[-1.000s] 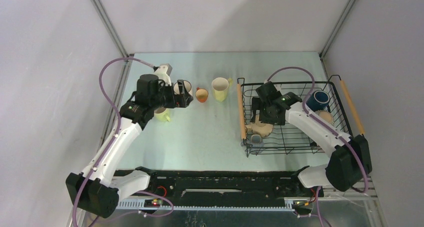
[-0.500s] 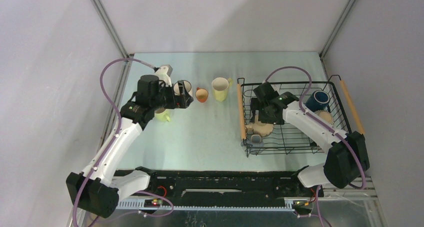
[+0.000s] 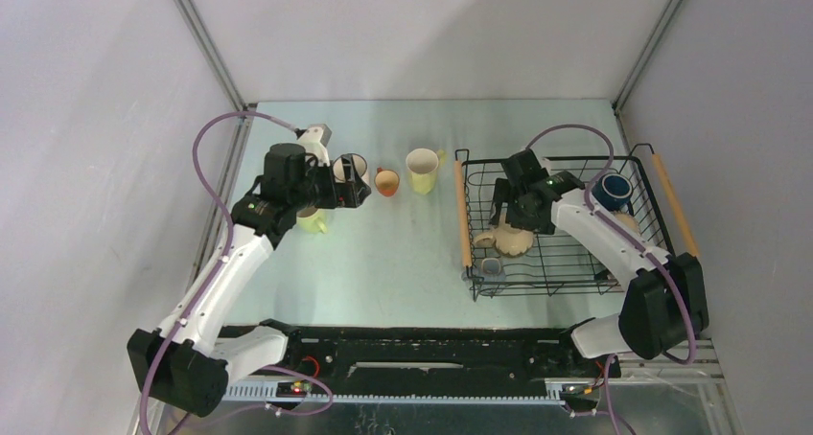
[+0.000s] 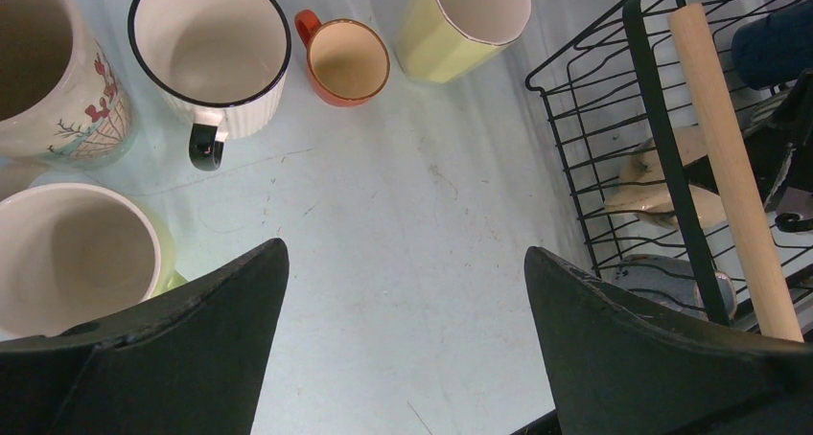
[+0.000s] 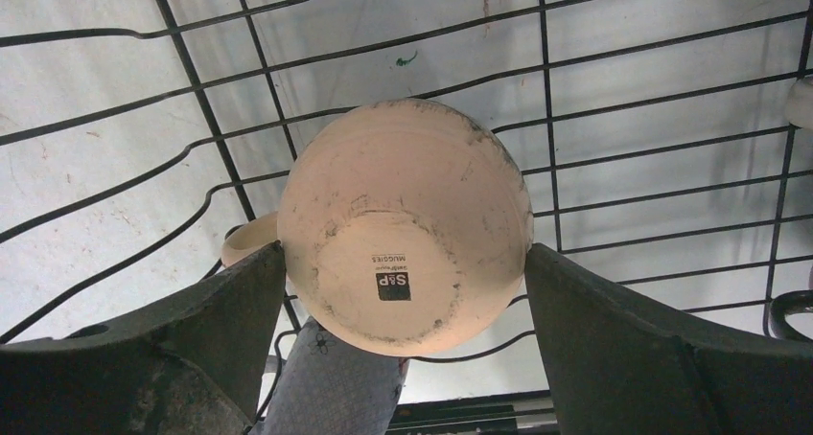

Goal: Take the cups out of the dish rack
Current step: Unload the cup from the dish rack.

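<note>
Step in hand: taking the tan glazed ceramic mug [image 5: 403, 224] out of the black wire dish rack [image 3: 556, 159].
Right gripper [image 5: 403, 263]: jaws spread, one on each side of the mug's round body, gripping it.
Left gripper [image 4: 403, 272]: jaws spread and empty, above the pale bench [image 4: 403, 195].
Doing it well: hold the widest part squarely and keep the left jaw off the handle (it sits right beside it). Lift straight up, clear of the wires.
Mug's pointing: base up, mouth down on the rack floor, handle out to the left in the wrist view.
Long axis: base to mouth, roughly upright; any slight tilt is hard to judge.
</note>
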{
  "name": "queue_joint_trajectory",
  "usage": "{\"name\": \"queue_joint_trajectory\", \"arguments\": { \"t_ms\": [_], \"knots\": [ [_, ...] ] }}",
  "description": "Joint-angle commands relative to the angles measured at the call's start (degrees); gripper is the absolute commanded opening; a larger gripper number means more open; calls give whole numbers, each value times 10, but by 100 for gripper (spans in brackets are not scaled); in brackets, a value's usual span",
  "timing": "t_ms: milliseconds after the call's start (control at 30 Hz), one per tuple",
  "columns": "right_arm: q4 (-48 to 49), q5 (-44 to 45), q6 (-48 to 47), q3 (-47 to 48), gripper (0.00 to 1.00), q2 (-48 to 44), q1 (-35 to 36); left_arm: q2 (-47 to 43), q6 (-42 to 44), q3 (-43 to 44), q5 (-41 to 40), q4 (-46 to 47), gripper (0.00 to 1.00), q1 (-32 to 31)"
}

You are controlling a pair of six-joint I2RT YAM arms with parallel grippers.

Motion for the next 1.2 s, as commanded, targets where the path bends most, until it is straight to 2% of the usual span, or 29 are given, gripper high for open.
{"name": "queue_joint_trajectory", "arguments": {
  "t_ms": [0, 667, 1167],
  "knots": [
    [3, 30, -14, -3, 97, 3, -29, 2, 10, -18, 12, 18, 100, -2],
    [28, -4, -22, -22, 98, -3, -118, -1, 10, -20, 14, 18, 100, -5],
    [52, -28, -39, -23, 100, -48, -123, -3, 10, -21, 18, 18, 100, -10]
  ]
}}
